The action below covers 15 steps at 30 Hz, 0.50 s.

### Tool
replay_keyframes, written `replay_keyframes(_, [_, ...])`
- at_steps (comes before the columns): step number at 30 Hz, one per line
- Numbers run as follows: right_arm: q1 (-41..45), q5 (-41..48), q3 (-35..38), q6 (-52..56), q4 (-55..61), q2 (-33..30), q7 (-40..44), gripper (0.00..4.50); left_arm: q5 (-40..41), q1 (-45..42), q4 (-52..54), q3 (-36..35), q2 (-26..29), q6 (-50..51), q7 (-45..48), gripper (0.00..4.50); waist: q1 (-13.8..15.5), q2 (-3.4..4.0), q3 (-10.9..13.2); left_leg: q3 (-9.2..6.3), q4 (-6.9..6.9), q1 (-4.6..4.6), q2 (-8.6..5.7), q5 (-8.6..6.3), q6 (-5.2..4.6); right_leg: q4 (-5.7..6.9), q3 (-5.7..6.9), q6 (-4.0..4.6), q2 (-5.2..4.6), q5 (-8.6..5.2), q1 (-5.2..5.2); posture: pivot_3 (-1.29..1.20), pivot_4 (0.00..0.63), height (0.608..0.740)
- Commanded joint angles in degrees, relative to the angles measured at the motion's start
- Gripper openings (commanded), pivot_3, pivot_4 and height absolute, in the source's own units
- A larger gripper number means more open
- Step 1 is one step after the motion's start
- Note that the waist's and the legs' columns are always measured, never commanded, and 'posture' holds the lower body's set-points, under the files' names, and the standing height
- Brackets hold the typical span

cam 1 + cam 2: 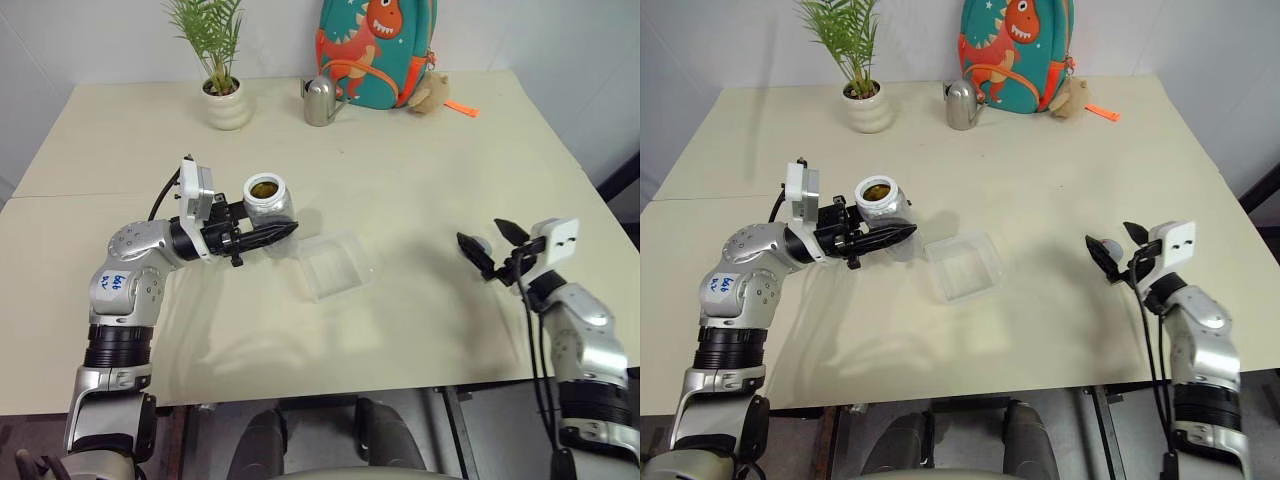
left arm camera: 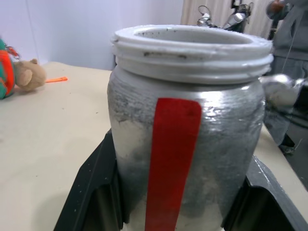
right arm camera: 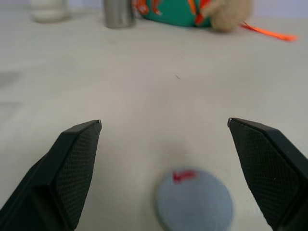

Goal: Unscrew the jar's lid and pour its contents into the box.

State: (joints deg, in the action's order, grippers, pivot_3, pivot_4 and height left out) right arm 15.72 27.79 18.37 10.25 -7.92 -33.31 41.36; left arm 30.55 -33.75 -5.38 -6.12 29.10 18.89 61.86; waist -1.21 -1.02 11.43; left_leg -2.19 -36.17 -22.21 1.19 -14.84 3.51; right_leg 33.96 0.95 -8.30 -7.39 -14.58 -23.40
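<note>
Right end effector point(image 1: 492, 244): jaws spread wide, holding nothing, low over the tabletop point(image 1: 420, 170) at 4 o'clock.
Lid point(image 3: 194, 199): flat on the tabletop between the spread fingers, free of both.
Box point(image 1: 331, 265): middle of the tabletop, at 3 o'clock of the jar, just beside the left fingertips.
Left end effector point(image 1: 283, 231): clamped on the jar's sides.
Jar point(image 1: 268, 202): upright, uncapped, red stripe facing the wrist, at 9 o'clock of the box.
Contents point(image 1: 263, 188): brown, seen in the jar's mouth.
Far edge: plant point(image 1: 222, 70), pitcher point(image 1: 320, 102), backpack point(image 1: 375, 50), plush point(image 1: 430, 93).
</note>
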Motion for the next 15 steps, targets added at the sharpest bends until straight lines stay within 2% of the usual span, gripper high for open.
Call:
replay_keyframes(1, [-0.4,7.4,0.3,9.8,13.9,-4.2,2.8,4.48,-2.8,-3.4,-1.3,1.2,0.6,-1.0,-1.5,1.91,0.2,0.00,0.0,-0.01,0.01,0.00,0.01,0.00,0.00,-0.01,0.01,0.00,0.01,0.00,0.01,0.00,0.150,0.740])
replay_keyframes(6, [1.2,11.5,-4.2,19.0,26.2,-10.5,6.7,4.48,-7.2,-9.2,-7.2,3.4,1.0,-4.6,-1.1,1.91,0.7,-0.02,0.0,0.00,-0.02,0.02,0.01,0.00,-0.01,-0.03,0.01,0.01,0.03,0.00,0.02,0.00,0.150,0.740])
replay_keyframes(11, [2.4,12.6,-7.4,22.8,30.5,-14.4,10.9,4.48,-14.7,-14.5,-13.0,6.7,1.3,-10.9,-3.3,1.91,1.4,-0.06,0.0,0.00,-0.03,-0.05,0.00,-0.02,-0.02,-0.12,0.01,-0.01,0.02,0.01,0.00,0.00,0.150,0.740])
replay_keyframes(15, [2.9,12.2,-8.4,22.9,31.5,-14.2,11.1,4.48,-23.6,-18.2,-18.1,9.7,1.4,-21.4,-7.9,1.91,1.7,-0.08,0.0,0.00,-0.03,-0.18,-0.01,-0.04,-0.07,-0.10,0.05,-0.08,0.02,0.05,-0.02,0.00,0.150,0.740])
